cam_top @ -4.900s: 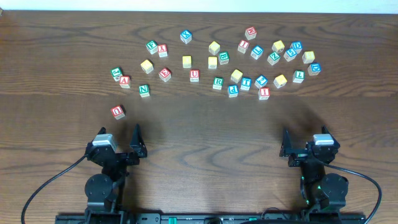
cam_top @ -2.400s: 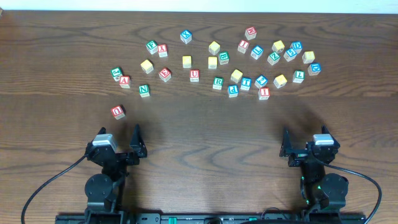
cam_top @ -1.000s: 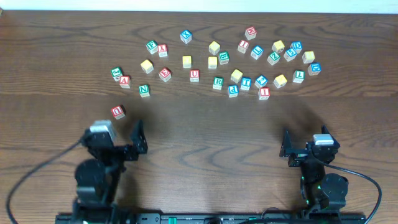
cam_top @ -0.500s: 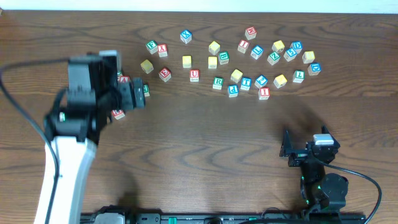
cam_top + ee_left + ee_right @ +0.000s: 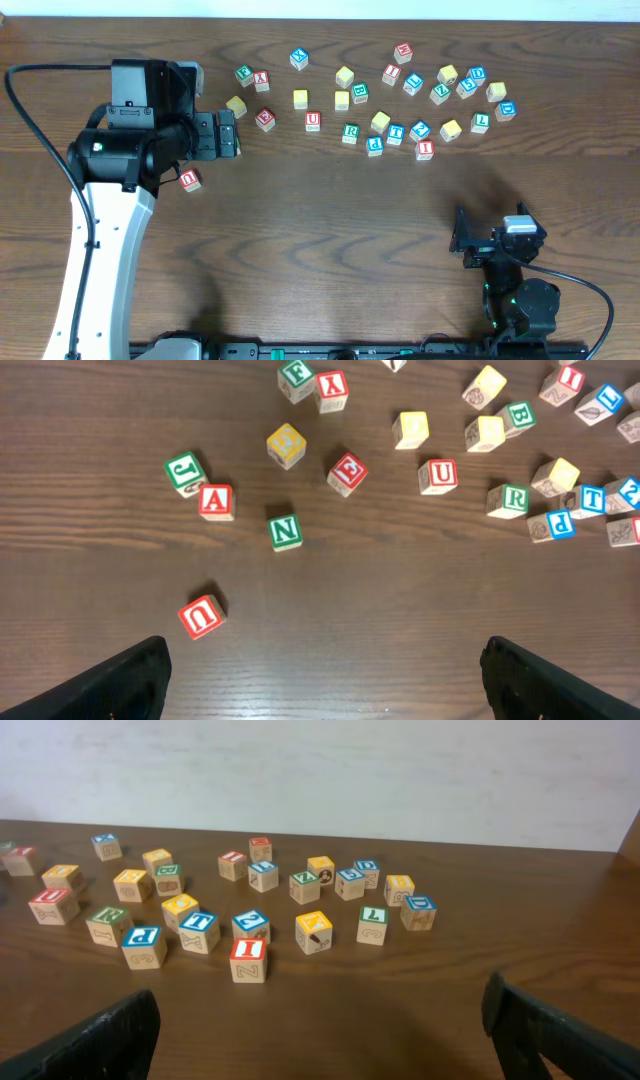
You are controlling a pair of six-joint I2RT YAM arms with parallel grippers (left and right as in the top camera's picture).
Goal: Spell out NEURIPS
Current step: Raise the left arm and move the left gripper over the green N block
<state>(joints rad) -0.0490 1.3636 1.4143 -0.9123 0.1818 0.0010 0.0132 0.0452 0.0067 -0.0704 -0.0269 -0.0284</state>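
Lettered wooden blocks lie across the far half of the table. In the left wrist view I see a green N (image 5: pixel 285 531), a red E (image 5: pixel 346 471), a red U (image 5: pixel 438 475), a second red U (image 5: pixel 201 616), a green R (image 5: pixel 508 499) and a blue P (image 5: pixel 557 523). My left gripper (image 5: pixel 325 690) is open and empty, held high above the left blocks (image 5: pixel 230 135); in the overhead view it hides the N. My right gripper (image 5: pixel 320 1040) is open and empty at its rest spot (image 5: pixel 460 240). A red I (image 5: pixel 248 958) lies nearest to it.
A red A (image 5: pixel 216 501), a green J (image 5: pixel 185 468) and a yellow block (image 5: pixel 286 443) lie close to the N. A denser cluster of blocks (image 5: pixel 440 95) fills the far right. A pale wall runs behind the table's far edge (image 5: pixel 320 780).
My left arm has risen from its rest spot at the front left and swung forward over the left blocks. The right arm and the blocks have not moved.
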